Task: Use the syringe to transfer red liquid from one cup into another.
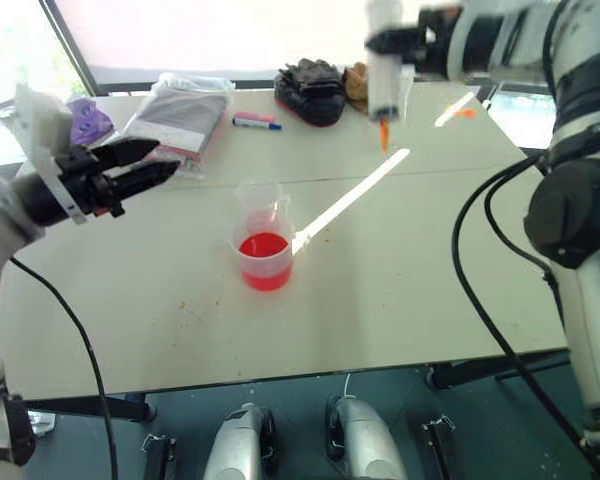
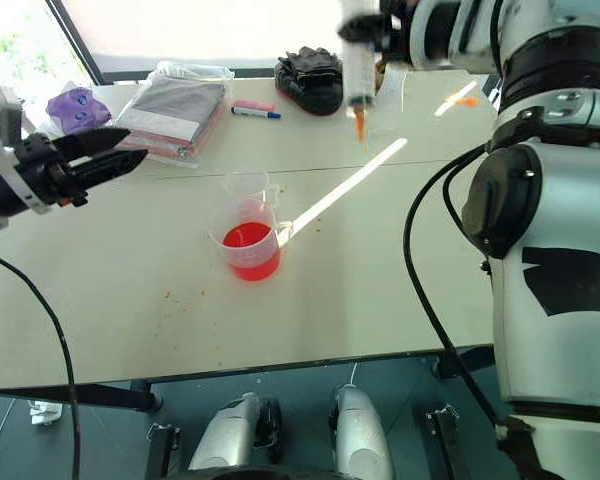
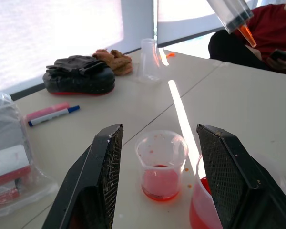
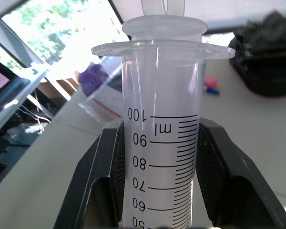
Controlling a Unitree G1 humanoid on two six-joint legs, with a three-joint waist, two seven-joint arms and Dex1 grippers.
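While the right gripper [image 4: 157, 181] clamps the syringe [image 1: 385, 75] upright, tip down, the left gripper's [image 3: 162, 181] jaws stand wide.

Clear syringe [image 4: 163, 143] with black marks and orange tip; red liquid [image 1: 264, 248] in clear cup [image 1: 264, 262]; black pincer [image 1: 140, 165]; cream tabletop [image 1: 400, 290].

A marker pen [image 1: 256, 122] lies beside black gloves [image 1: 311, 90].
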